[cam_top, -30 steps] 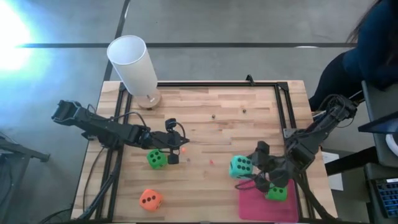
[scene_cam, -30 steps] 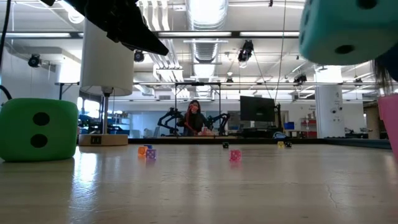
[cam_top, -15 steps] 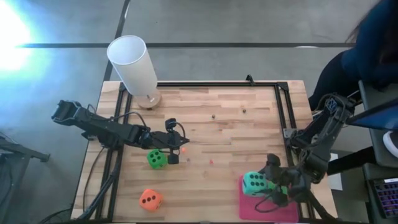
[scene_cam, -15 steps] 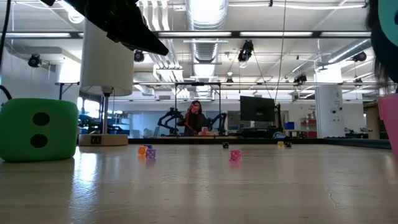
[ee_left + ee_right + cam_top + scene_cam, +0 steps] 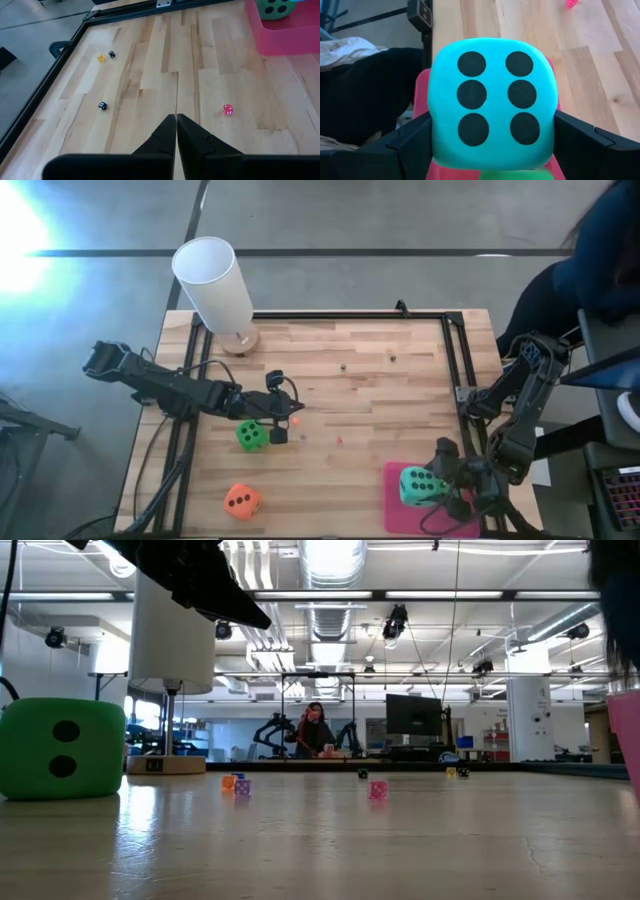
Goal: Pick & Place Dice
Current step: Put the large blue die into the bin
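Note:
My right gripper (image 5: 421, 486) is shut on the teal die (image 5: 492, 102), which hangs over the pink mat (image 5: 400, 515) at the table's near right. One green die (image 5: 272, 7) rests on that mat; in the right wrist view only a green sliver (image 5: 515, 175) of it shows under the teal one. The other green die (image 5: 252, 436) sits on the wood at mid left, with my left gripper (image 5: 285, 420) shut just beside it and holding nothing. An orange die (image 5: 241, 500) lies near the table's front edge on the left. My right gripper pinches the teal die between its two fingers (image 5: 410, 145), one on each of two opposite faces (image 5: 437, 135). The fingers slant down from the table's right side. The die is lifted clear above the pink mat, with its six-pip face toward the wrist camera.
A tall white cylinder (image 5: 215, 280) stands on a wooden base at the far left corner. Several tiny dice (image 5: 227, 109) are scattered on the wood. A black rail (image 5: 455, 350) frames the table. A person (image 5: 590, 250) sits beyond the right edge.
My right gripper has swung toward the table's near right corner with the teal die, turning as it went and sinking slightly. The die has gone from above bare wood to above the pink mat, and it now covers the green die there in the high view.

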Robot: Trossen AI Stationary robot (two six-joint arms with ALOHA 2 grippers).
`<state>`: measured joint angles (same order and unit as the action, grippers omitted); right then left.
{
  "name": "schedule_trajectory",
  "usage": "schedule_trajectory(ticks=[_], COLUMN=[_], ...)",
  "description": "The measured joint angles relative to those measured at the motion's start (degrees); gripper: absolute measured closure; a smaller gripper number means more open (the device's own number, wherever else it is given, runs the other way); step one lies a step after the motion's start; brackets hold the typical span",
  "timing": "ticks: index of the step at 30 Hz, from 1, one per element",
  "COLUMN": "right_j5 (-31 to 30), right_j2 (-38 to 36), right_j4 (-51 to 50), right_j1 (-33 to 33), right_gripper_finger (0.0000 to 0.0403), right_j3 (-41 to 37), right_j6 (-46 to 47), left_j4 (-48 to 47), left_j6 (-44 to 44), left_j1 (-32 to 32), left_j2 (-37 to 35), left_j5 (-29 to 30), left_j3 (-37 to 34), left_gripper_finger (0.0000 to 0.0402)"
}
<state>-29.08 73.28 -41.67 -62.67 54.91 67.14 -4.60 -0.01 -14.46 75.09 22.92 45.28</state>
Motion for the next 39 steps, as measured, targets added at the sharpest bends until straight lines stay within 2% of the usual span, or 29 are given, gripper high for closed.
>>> schedule_trajectory(ticks=[6, 13, 23, 39], right_j5=[0.5, 2.5, 2.6, 2.6], right_j2=[0.0, 0.0, 0.0, 0.0], right_j4=[0.0, 0.1, 0.0, 0.7], right_j1=[0.0, -0.2, -0.2, -0.2], right_gripper_finger=[0.0079, 0.0076, 0.0036, 0.0035], right_j3=[-2.0, -2.2, -2.4, -4.5], right_j6=[3.8, 4.0, 2.7, 2.5], left_j4=[0.0, 0.0, 0.0, 0.0], left_j6=[0.0, 0.0, 0.0, 0.0], left_j1=[0.0, 0.0, 0.0, 0.0], left_j2=[0.0, 0.0, 0.0, 0.0], left_j5=[0.0, 0.0, 0.0, 0.0], left_j3=[0.0, 0.0, 0.0, 0.0], left_gripper_finger=[0.0382, 0.0382, 0.0382, 0.0382])
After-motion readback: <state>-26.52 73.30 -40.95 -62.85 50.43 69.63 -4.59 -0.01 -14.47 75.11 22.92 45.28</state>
